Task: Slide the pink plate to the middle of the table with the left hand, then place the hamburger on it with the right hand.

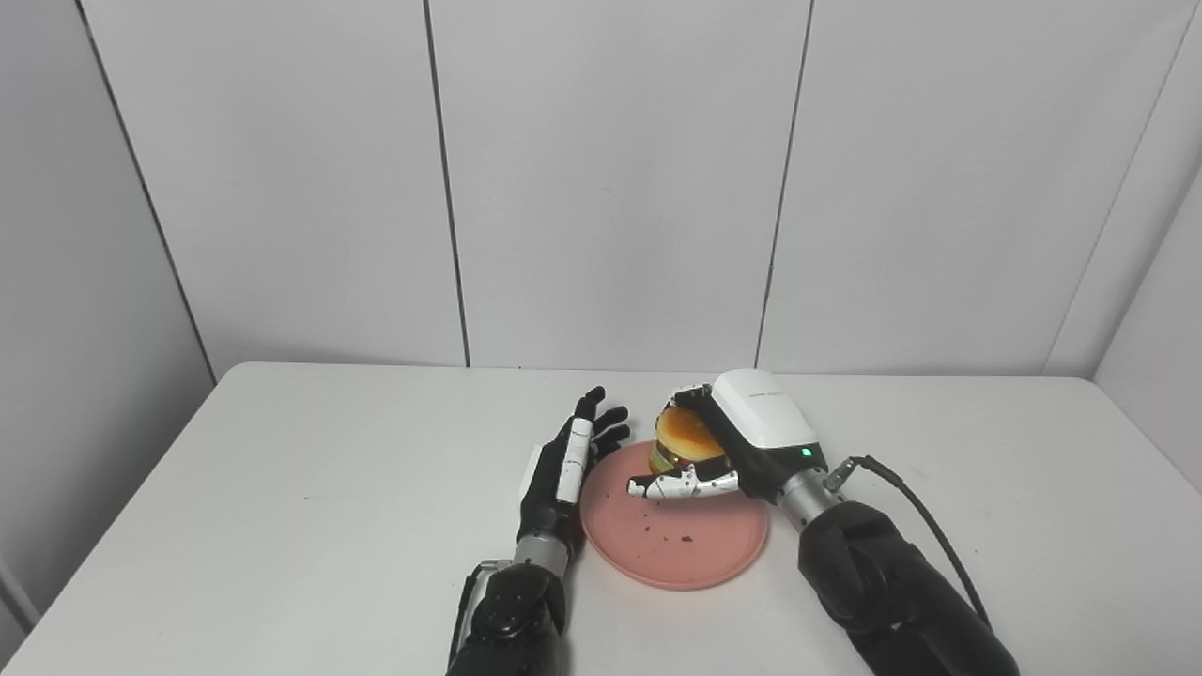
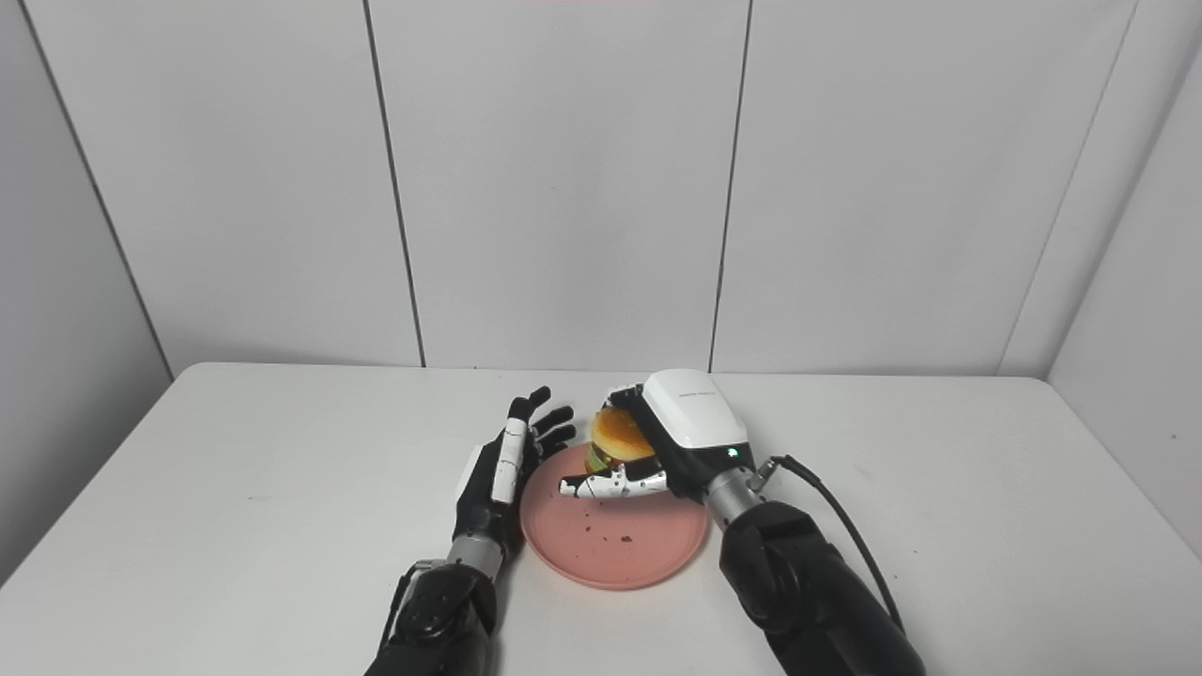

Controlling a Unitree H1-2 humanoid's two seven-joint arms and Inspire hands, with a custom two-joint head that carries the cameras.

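Pink, round and smooth, the plate lies mid-tabletop. The right robot hand grips the glossy hamburger over its far rim; the left robot hand, fingers spread, stands beside it.

**What the views keep back**

The right hand covers the hamburger on its right side, so only the bun's left half shows. It also hides the far rim of the pink plate. Small dark specks on the plate are too small to identify (crumbs, perhaps). Both forearms are cut off at the bottom edge, and the table at the lower corners.
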